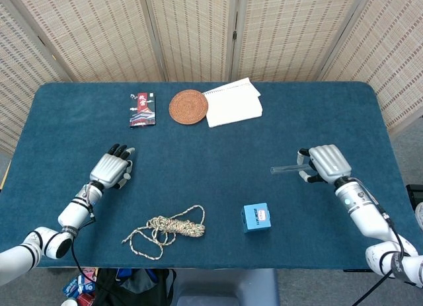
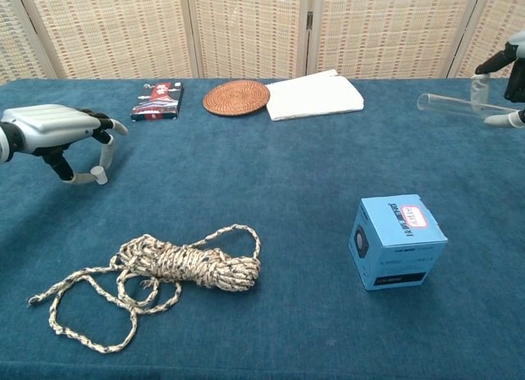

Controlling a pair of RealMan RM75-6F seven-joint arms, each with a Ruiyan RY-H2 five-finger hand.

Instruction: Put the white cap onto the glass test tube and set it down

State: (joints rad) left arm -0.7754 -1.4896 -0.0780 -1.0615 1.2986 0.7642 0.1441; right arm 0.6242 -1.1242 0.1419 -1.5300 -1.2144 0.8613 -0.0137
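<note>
My right hand [image 1: 325, 163] grips the glass test tube [image 1: 285, 168] at the right side of the table. The tube lies roughly level above the cloth, and its free end points left. The chest view shows the tube [image 2: 453, 105] at the right edge, with only part of the right hand [image 2: 510, 66] in frame. At the left, my left hand [image 1: 112, 167] hovers over the cloth with its fingers curled down. The chest view shows the left hand [image 2: 57, 132] pinching a small white cap [image 2: 99, 176] at its fingertips. The two hands are far apart.
A small blue box [image 1: 256, 217] stands near the front, right of centre. A coiled rope [image 1: 168, 230] lies front left. At the back are a dark packet [image 1: 143, 109], a round woven coaster [image 1: 188, 106] and a white notebook [image 1: 232, 102]. Folding screens stand behind the table.
</note>
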